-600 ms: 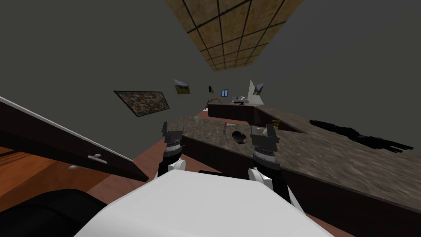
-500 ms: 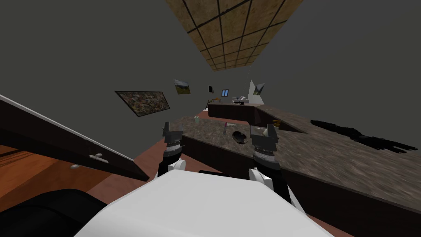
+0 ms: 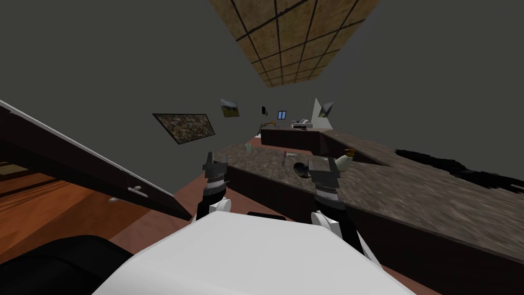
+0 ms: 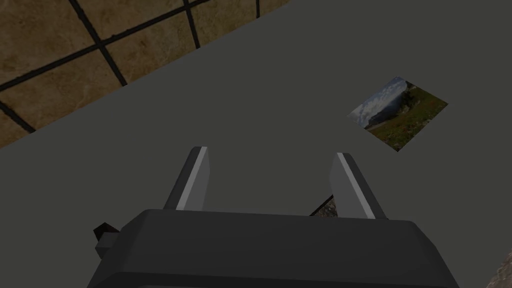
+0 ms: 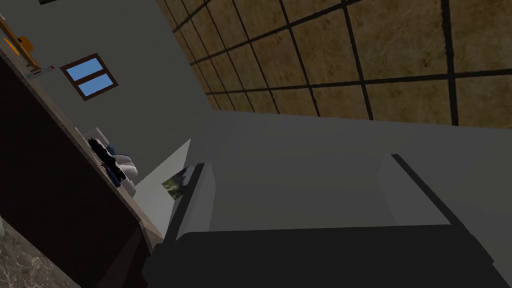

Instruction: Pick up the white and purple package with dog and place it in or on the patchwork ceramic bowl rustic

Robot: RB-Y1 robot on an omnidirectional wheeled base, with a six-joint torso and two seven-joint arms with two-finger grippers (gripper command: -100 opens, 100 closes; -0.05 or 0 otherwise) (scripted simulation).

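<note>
A dark round bowl lies on the speckled brown counter, just left of my right gripper. A slim pink and white thing, perhaps the package, stands a little beyond the bowl; its print is too small to read. My right gripper is open, raised over the counter's near edge, with nothing between its fingers. My left gripper hangs off the counter's left end, over the floor. In the left wrist view the left gripper is open and holds nothing.
A small pale green cup stands at the counter's far left end. A whitish object with a brown top sits right of my right gripper. A dark open door with a white top and handle runs along the left. Red-brown floor lies between.
The whole head view has shifted: the wall picture, the door handle and the counter objects slid slightly right, so I have moved. Both grippers stay open and raised.
</note>
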